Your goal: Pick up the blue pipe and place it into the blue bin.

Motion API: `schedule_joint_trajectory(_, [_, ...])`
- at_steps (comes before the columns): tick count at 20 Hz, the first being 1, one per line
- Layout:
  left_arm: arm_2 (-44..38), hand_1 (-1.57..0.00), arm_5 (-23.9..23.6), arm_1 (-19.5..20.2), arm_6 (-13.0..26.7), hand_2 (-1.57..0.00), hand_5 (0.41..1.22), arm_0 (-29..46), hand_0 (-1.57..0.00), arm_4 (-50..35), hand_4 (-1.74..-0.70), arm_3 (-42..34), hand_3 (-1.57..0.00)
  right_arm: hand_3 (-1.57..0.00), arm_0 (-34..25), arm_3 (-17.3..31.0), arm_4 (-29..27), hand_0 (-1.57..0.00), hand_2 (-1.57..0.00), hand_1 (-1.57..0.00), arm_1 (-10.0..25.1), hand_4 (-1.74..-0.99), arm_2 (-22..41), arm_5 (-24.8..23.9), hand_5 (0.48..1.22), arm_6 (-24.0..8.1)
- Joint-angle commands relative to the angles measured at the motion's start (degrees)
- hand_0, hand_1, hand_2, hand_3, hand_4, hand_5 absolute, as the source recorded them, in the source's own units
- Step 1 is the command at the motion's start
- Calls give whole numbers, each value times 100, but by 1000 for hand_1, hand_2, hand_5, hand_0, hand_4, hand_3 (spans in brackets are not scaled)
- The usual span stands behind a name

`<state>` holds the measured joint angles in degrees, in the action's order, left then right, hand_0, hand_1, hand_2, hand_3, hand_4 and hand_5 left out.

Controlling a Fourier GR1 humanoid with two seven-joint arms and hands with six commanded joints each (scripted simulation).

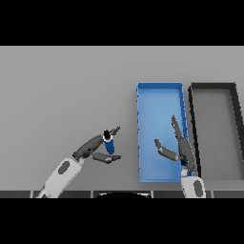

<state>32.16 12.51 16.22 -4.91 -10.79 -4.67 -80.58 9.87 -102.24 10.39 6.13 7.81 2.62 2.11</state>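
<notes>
Between the thumb and fingers of the left hand sits the blue pipe, upright or nearly so, its dark open end showing at the top. The fingers are still open on the far side and the thumb on the near side, so the hand is not gripping the pipe yet; whether the pipe is off the table cannot be told from this view. The blue bin lies just to the right, with a strip of bare table between. To do the carry well, the hand should close with an even squeeze, lift high enough to pass the bin's near wall, and let go only once the pipe is over the blue floor. The right hand hovers with straight fingers over the bin's right side, and could block the drop if the pipe comes in too far. Beside the blue bin stands a dark bin, which plays no part.
</notes>
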Motion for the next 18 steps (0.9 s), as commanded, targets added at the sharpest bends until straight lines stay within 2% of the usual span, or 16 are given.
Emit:
schedule_joint_trajectory(1, [15, 1, -13, -91, -71, 1, 513, 0, 1, -5, -1192, 57, 1, 1, 2, 29, -51, 1, 1, 1, -17, -1207, -11, 23, 607, -25])
schedule_joint_trajectory(3, [-43, -2, -42, -195, -248, -39, 558, -32, 1, -66, -1240, 129, -6, 1, 74, -4, -25, 1, 1, 1, -3, -1204, -5, 14, 605, 61])
schedule_joint_trajectory(4, [-57, -40, -84, -311, -169, -110, 585, -91, 1, -96, -1267, 199, -43, 1, 74, 9, 31, 1, 1, 1, 11, -1196, 17, 10, 603, 34])
schedule_joint_trajectory(6, [-45, -265, -154, -373, -188, -357, 651, 2, -100, -102, -1317, 172, -215, 1, 74, -18, -36, 1, 1, 1, 30, -1198, -15, 40, 605, -4])
schedule_joint_trajectory(7, [-58, -458, -161, -504, -104, -539, 765, 12, -289, -221, -1342, 160, -486, 1, 62, -7, -22, 1, 1, 1, -28, -1199, 37, 42, 605, -27])
schedule_joint_trajectory(8, [-118, -677, -211, -542, -47, -733, 856, -14, -504, -278, -1416, 178, -703, 1, 51, -25, 20, 1, 1, 1, -26, -1196, 39, 10, 604, -63])
schedule_joint_trajectory(10, [-2, -999, -252, -591, 5, -1035, 988, -35, -888, -124, -1526, 230, -1009, 1, -39, 44, -56, 1, 1, 1, -24, -1195, -31, 8, 604, -93])
schedule_joint_trajectory(13, [182, -1278, -337, -553, -377, -1296, 1101, 31, -1221, -11, -1626, 244, -1225, 1, -46, 96, -59, 1, 1, 1, 29, -1195, -61, 31, 603, -68])
schedule_joint_trajectory(14, [201, -1337, -391, -585, -567, -1351, 1125, 11, -1291, 19, -1647, 330, -1272, 1, -39, 17, -95, 1, 1, 1, 34, -1191, -50, 59, 602, -22])
schedule_joint_trajectory(18, [182, -1475, -575, -599, -613, -1481, 1182, 22, -1456, -101, -1702, -143, -1406, 1, -7, 122, -76, 1, 1, 1, 60, -1189, -77, 61, 603, 34])
